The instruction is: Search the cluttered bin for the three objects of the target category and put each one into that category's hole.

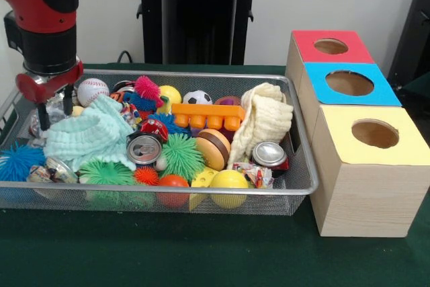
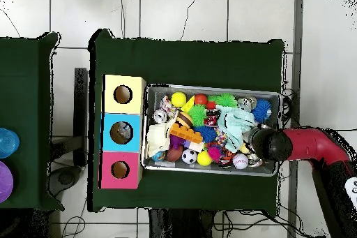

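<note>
table (image 1: 201,260): green cloth | wire-mesh bin (image 1: 154,201): centre, heaped with toys | three boxes (image 1: 366,166): 3 o'clock, touching the bin | gripper (image 1: 55,109): 9 o'clock corner, fingers spread, empty | clear packets (image 1: 255,174): 5 o'clock and (image 1: 47,171) 8 o'clock rim

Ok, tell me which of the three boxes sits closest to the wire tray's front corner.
The yellow-topped box. It stands at the near end of the row beside the wire tray; the blue-topped box and red-topped box line up behind it.
</note>
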`<control>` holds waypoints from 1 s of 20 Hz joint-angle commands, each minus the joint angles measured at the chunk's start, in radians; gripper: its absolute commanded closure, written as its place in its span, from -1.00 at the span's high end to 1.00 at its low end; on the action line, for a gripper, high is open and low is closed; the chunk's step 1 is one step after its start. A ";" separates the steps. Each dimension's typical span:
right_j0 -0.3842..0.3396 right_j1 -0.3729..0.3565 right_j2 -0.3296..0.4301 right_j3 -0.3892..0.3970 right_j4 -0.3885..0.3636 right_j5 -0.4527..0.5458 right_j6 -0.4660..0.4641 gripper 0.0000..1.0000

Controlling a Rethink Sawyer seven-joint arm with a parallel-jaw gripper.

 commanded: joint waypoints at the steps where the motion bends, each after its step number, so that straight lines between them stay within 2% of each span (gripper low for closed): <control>1: 0.001 0.002 -0.048 -0.078 -0.047 0.068 -0.134 1.00; 12: 0.006 0.045 -0.082 -0.062 -0.050 0.043 -0.106 1.00; 20: 0.052 0.053 -0.144 -0.068 -0.042 0.083 -0.015 1.00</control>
